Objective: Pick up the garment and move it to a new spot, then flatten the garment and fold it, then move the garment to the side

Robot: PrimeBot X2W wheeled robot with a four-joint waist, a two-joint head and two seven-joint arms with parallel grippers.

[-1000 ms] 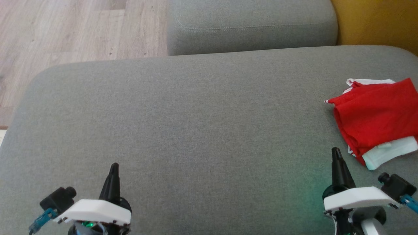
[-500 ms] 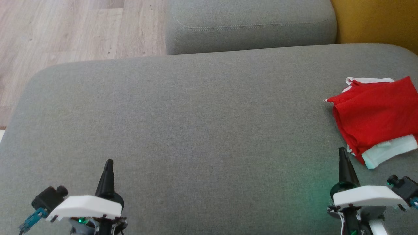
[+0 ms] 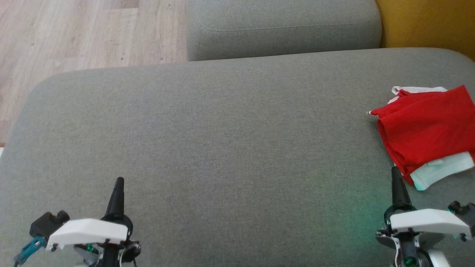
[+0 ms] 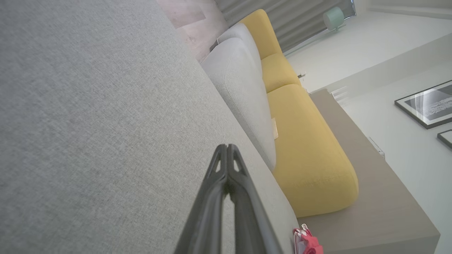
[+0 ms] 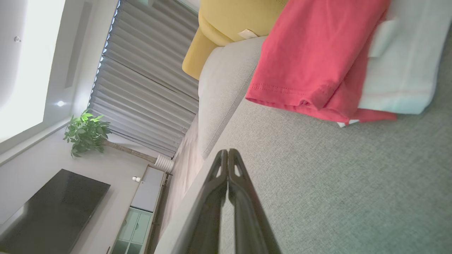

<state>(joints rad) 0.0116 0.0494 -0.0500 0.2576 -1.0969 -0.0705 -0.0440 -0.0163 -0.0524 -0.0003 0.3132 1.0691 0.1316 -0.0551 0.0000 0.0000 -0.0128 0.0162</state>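
Note:
The garment (image 3: 425, 129) is a folded red piece with white trim lying at the right edge of the grey cushion (image 3: 222, 141). It also appears in the right wrist view as the garment (image 5: 317, 63), and as a small red corner (image 4: 307, 243) in the left wrist view. My right gripper (image 3: 395, 171) is shut with nothing in it, its tip just left of the garment's near white hem. My left gripper (image 3: 119, 181) stands shut and empty at the lower left, far from the garment. Both pairs of fingers press together in the wrist views (image 4: 226, 148) (image 5: 227, 152).
A second grey cushion (image 3: 282, 27) lies beyond the far edge. A yellow cushion (image 3: 426, 22) sits at the back right. Wooden floor (image 3: 74, 33) lies off the cushion's left and far-left edges.
Both grippers have moved a little forward, the left shifting slightly left and the right slightly right. The garment has not moved.

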